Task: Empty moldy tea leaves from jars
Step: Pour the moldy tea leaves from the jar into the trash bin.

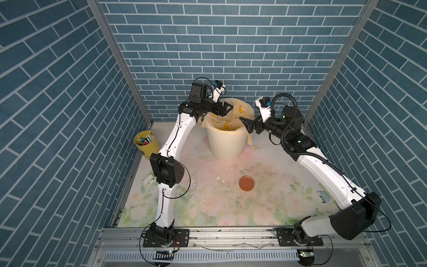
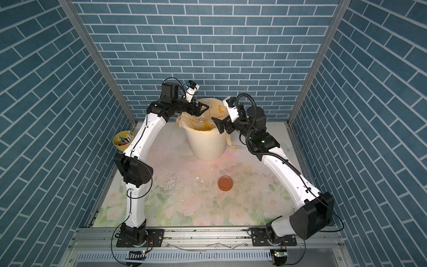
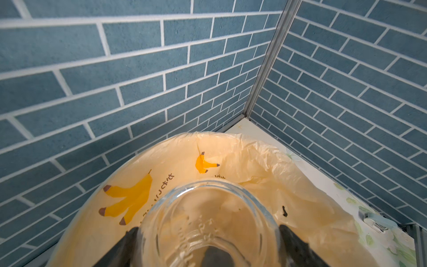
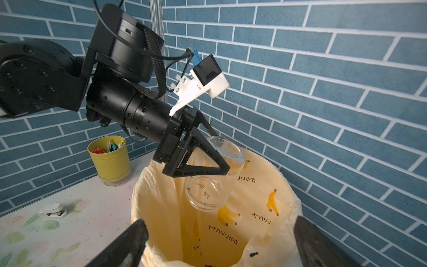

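The jaws of the left gripper (image 4: pixel 220 156) clamp the sides of the clear jar (image 4: pixel 205 194), which hangs tipped mouth-down, seemingly empty, just above the lined bin (image 4: pixel 141 198) beneath them, while those of the right gripper (image 1: pixel 245 126) gape empty nearby; light, slick, brittle glass probably wants a firm mid-body hold.

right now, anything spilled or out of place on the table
Yes: pale crumbs and dark specks are scattered over the floral table near the reddish-brown lid. The banana-print liner sags down one side of the cream bin.

Jar (image 4: pixel 208 189) above the bin (image 1: pixel 225 145), lid (image 1: pixel 246 183) on the table (image 1: pixel 208 208) before it, cup (image 1: pixel 147 144) left
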`<state>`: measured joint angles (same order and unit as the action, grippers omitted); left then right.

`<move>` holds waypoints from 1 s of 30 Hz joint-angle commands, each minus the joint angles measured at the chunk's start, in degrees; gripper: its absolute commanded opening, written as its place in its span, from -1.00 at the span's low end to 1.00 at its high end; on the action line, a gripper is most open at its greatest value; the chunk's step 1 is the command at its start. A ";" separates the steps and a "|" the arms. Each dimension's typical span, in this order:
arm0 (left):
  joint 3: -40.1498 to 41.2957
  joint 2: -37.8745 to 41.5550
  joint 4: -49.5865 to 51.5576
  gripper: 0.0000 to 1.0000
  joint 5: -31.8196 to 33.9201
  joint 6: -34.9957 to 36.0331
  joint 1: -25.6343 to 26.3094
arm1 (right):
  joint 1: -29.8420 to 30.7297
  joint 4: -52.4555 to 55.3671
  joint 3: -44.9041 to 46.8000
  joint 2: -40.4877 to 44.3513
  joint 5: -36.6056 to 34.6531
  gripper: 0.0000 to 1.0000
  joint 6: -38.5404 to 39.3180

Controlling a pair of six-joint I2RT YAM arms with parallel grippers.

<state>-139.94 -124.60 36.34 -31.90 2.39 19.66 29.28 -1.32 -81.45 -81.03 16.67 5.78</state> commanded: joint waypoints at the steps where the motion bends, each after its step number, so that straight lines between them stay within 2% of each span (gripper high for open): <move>1: -0.45 2.72 -1.82 -1.00 0.70 0.70 0.21 | -0.19 -0.93 0.84 1.49 -0.15 0.98 -1.60; 3: -0.89 2.08 -1.59 -1.00 -1.40 -1.00 -0.34 | -0.19 -1.07 0.86 1.33 -0.01 0.98 -1.89; 5: 1.15 2.36 -5.62 -1.00 -4.33 -5.82 -1.36 | -0.19 -1.14 0.79 1.32 0.21 0.98 -2.00; 9: 4.99 4.34 -12.75 -1.00 -4.44 -9.77 -1.64 | -0.19 -0.81 0.53 1.67 0.21 0.98 -1.76; 11: 3.75 4.21 -13.31 -1.00 -5.35 -11.14 -1.67 | -0.19 -0.48 0.46 1.67 0.04 0.98 -1.47; 13: 2.50 3.54 -11.36 -1.00 -4.84 -11.20 -1.48 | -0.25 -0.52 0.61 1.67 0.06 0.98 -1.56; 16: 1.53 3.20 -6.26 -1.00 -0.89 -6.62 -0.69 | -0.23 -0.90 0.96 1.58 0.38 0.98 -1.91; 19: 0.82 4.72 -6.62 -1.00 -0.69 -6.46 -0.52 | -0.19 -0.49 -0.38 1.19 0.39 0.98 -1.19; 22: 5.86 8.89 -12.15 -1.00 1.87 -5.04 0.22 | -0.24 0.59 -2.16 0.66 0.79 0.98 -0.60; 26: 22.35 14.35 -22.99 -1.00 5.63 -3.51 1.07 | -0.19 -0.18 -0.86 0.79 1.00 0.98 -1.59; 30: 22.88 12.38 -21.70 -1.00 4.33 -4.91 1.07 | -0.19 -0.44 0.12 0.97 0.91 0.98 -1.74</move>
<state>-117.32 -111.39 20.91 -28.05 -2.63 20.58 29.28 -1.10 -81.60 -80.88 16.93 4.75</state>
